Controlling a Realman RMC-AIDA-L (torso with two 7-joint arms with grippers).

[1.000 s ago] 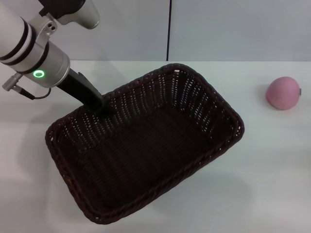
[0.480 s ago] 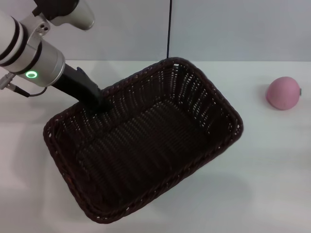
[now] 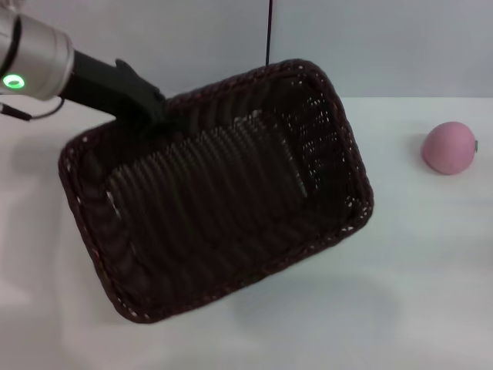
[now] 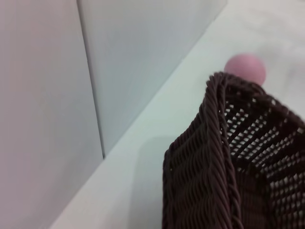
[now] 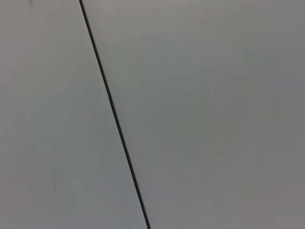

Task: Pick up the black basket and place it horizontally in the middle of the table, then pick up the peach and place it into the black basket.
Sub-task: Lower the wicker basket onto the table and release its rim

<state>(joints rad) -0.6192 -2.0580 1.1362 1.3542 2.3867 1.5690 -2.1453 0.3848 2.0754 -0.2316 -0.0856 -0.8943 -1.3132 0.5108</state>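
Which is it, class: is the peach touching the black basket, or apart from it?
Apart. The head view shows bare white table between the peach and the black basket, which the left gripper grips at its rim.

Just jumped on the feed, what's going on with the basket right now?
The left gripper has the black basket by its far rim and holds it tilted, so it seems lifted off the table. The basket is empty and skewed diagonally, not yet set down horizontally in the middle. The peach sits untouched on the table to the robot's right, apart from the basket. The right arm is out of the head view; its wrist camera shows only a wall.
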